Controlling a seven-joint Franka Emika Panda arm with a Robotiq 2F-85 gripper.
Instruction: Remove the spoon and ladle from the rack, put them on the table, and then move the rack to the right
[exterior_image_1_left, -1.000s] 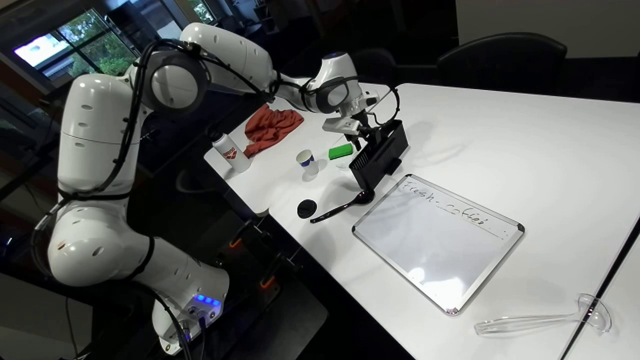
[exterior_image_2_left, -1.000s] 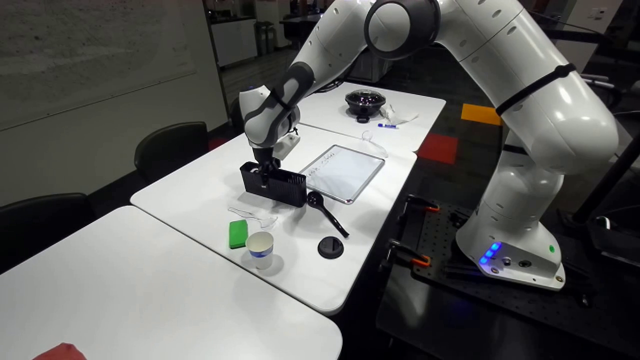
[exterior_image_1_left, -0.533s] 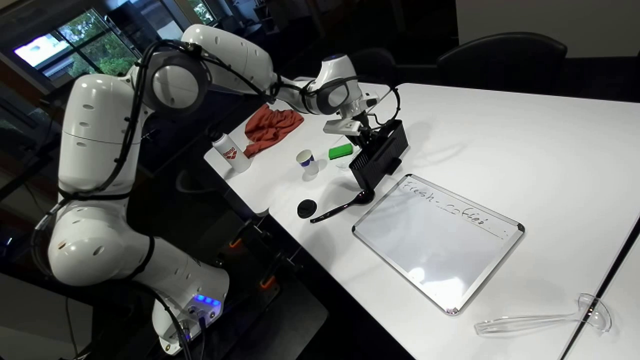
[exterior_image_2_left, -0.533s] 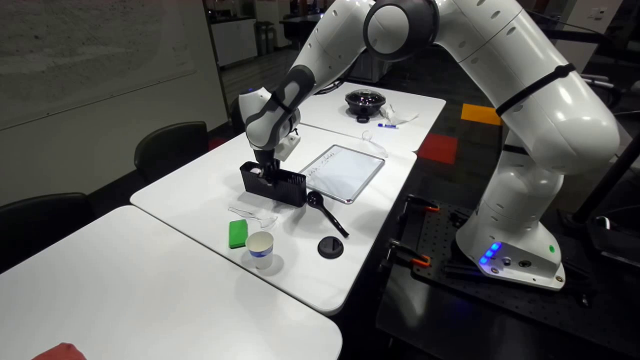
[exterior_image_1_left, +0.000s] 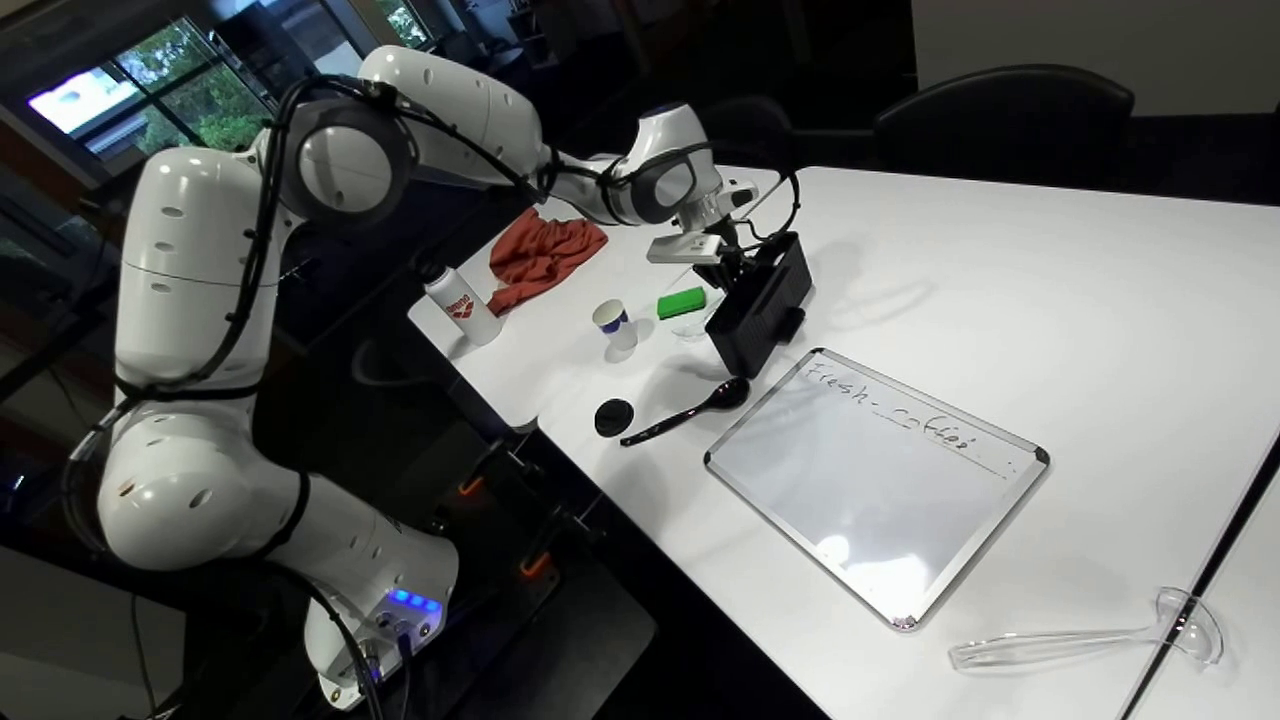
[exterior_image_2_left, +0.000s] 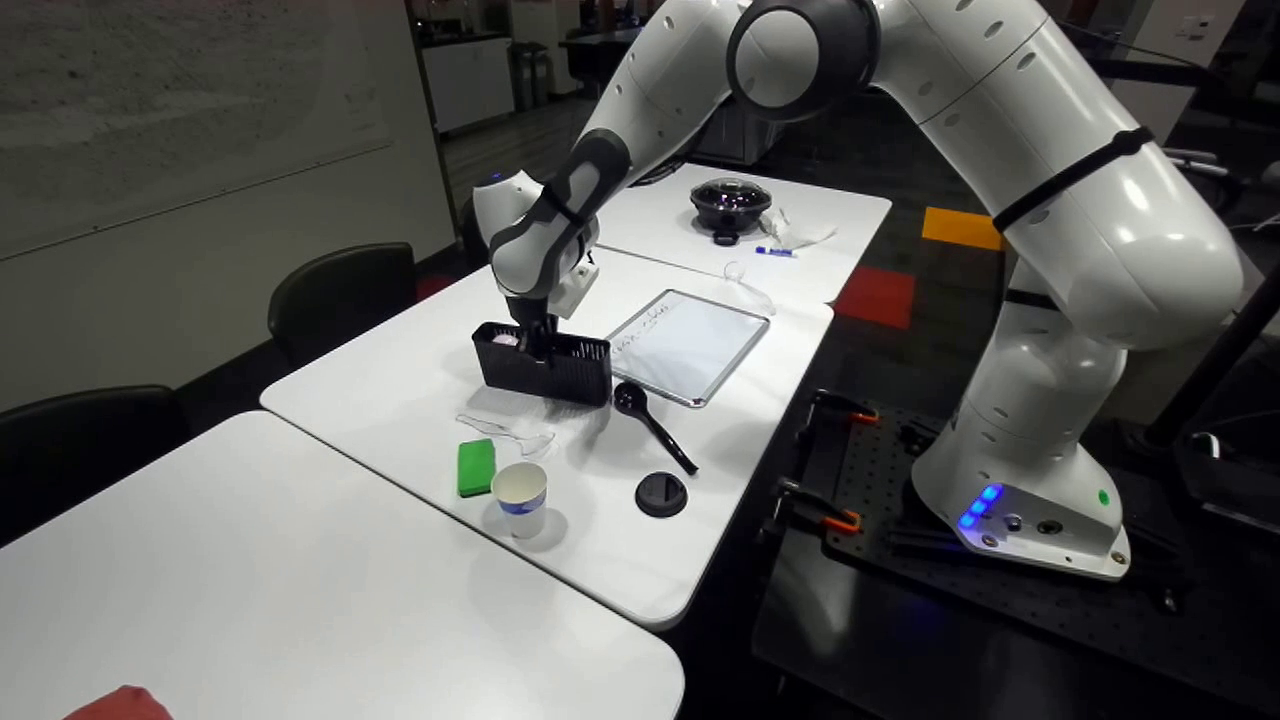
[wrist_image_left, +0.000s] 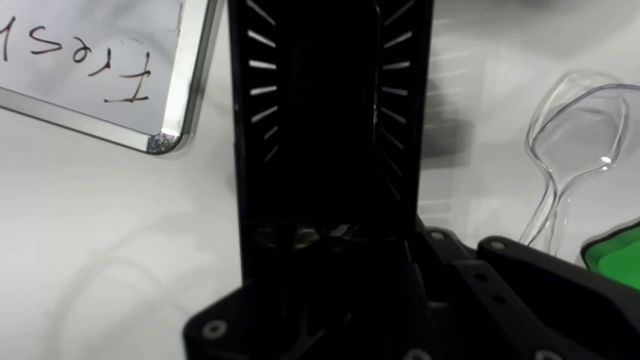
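My gripper (exterior_image_2_left: 537, 345) is shut on one long wall of the black rack (exterior_image_2_left: 565, 384), one finger inside and one outside; the fingertips are lost in the dark. Tilted slightly, the rack (exterior_image_1_left: 765, 328) hangs just above the white table (exterior_image_1_left: 1010, 280), its striped shadow falling below. In the wrist view the slotted rack (wrist_image_left: 424, 100) fills the middle. Beside it, near the green block, lies the see-through spoon (wrist_image_left: 550, 185), faint in an exterior view (exterior_image_2_left: 520, 436). The black ladle (exterior_image_2_left: 655, 425) lies on the table off the rack's end, its bowl close to the rack.
A whiteboard (exterior_image_1_left: 880, 490) lies close to the rack. Also around are a green block (exterior_image_2_left: 476, 467), a paper cup (exterior_image_2_left: 520, 497), a black lid (exterior_image_2_left: 661, 494) and a clear ladle-like utensil (exterior_image_1_left: 1070, 645). A pale item (exterior_image_2_left: 505, 340) shows inside the rack.
The jaws have closed onto the rack's wall. The rack has risen a little and tilted, and its shadow now shows beneath. The spoon and the ladle have stayed put.
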